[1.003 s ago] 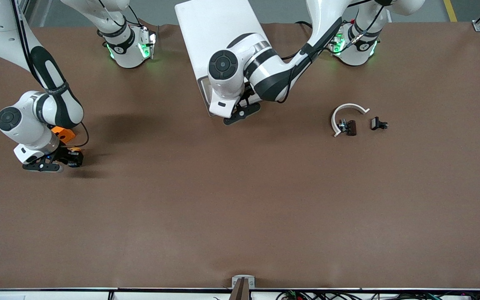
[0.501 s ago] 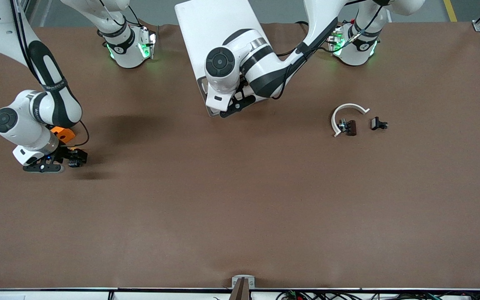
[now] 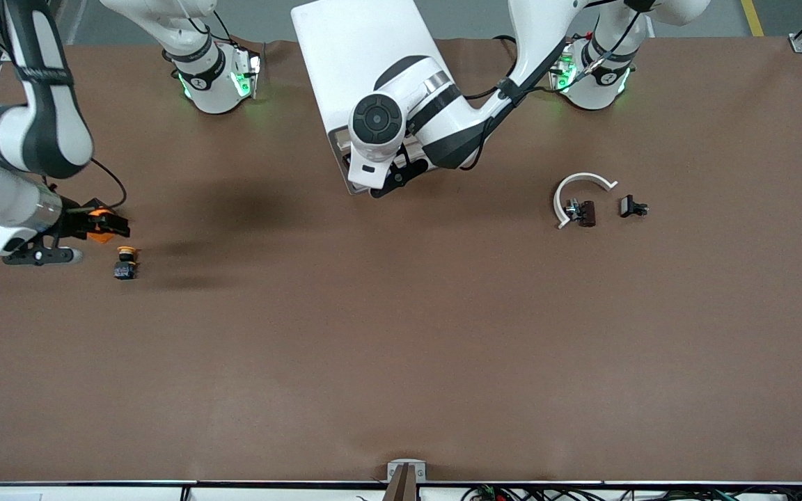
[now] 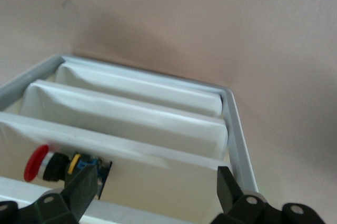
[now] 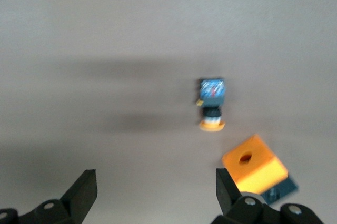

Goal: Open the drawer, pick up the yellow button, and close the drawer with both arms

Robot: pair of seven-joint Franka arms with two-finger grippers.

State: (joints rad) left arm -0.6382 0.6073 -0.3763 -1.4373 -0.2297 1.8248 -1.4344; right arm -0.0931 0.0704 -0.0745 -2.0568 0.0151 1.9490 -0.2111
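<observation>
The button (image 3: 124, 263) lies on the brown table, nearer the front camera than the orange block (image 3: 101, 236); it also shows in the right wrist view (image 5: 211, 108). My right gripper (image 3: 110, 224) hangs open and empty over the block (image 5: 253, 169), its gap (image 5: 155, 192) over bare table. My left gripper (image 3: 390, 179) is open at the front of the white cabinet (image 3: 359, 56). In the left wrist view, its jaws (image 4: 152, 197) straddle the top drawer (image 4: 158, 174), which stands slightly open. A second red-capped push-button (image 4: 50, 163) lies inside the drawer.
A white curved piece (image 3: 582, 184) and two small black clips (image 3: 584, 212) (image 3: 632, 207) lie toward the left arm's end of the table. The three lower drawers (image 4: 131, 113) sit shut under the top one.
My right gripper has let go of the button, risen and drawn back toward the right arm's end. The button now lies on the table. My left gripper has pressed closer to the cabinet.
</observation>
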